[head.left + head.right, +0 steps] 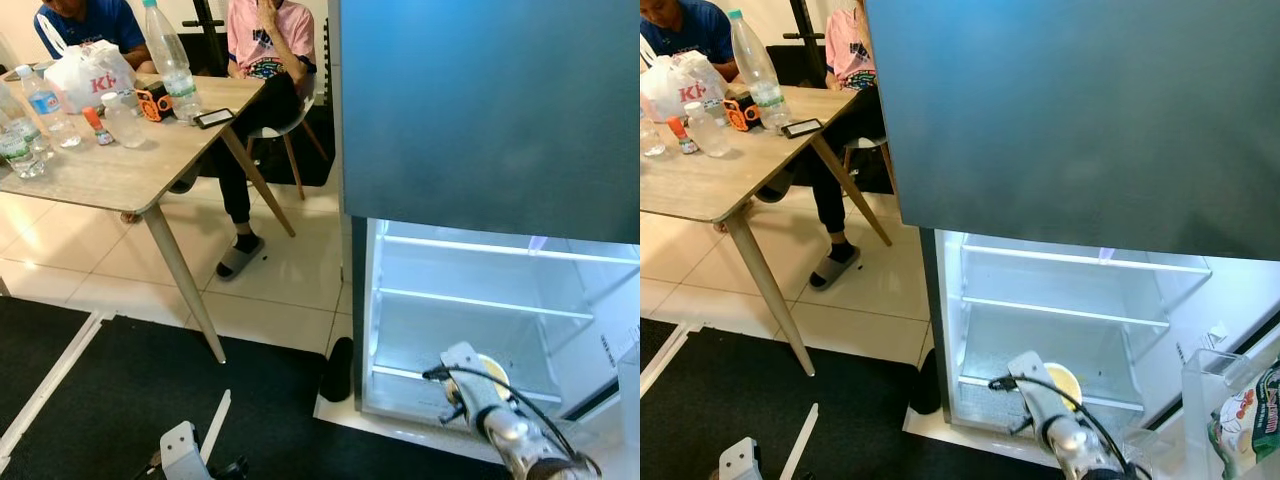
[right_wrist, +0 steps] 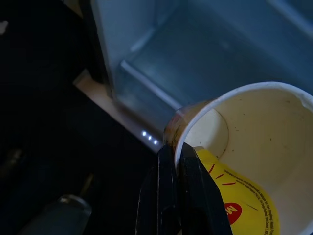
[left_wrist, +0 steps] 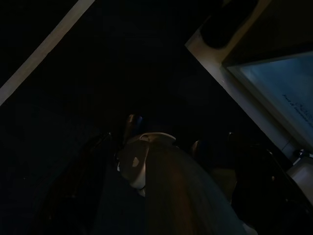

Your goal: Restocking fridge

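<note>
**Cup held at the fridge's lowest shelf**

At the lower right of the left eye view, the right gripper (image 2: 168, 161) reaches into the open fridge (image 1: 480, 300), level with the bottom shelf (image 1: 400, 375). Its two black fingers are pinched together on the rim of a cup (image 2: 249, 161), one finger inside the wall and one outside. This rim grip likely keeps the cup mouth-up and leaves its base free to be set down flat on the shelf.

The cup hangs just above the front edge of that shelf, near the middle of the compartment. Whether its base touches the shelf cannot be told.

Cup appearance: a white paper cup, round, with a yellow printed piece inside carrying red marks and a red dot. The interior is off-white with small dark specks and holds the yellow piece. Brown staining shows on the rim beside the fingers. Thin paper walls would probably deform under a hard pinch.

The left gripper (image 3: 161, 142) hangs idle over the dark floor mat (image 1: 120, 390); its finger state cannot be told.

At the upper left, a table (image 1: 110, 175) carries bottles (image 1: 170, 60) and a bag (image 1: 88, 75), with two seated people behind it.
</note>
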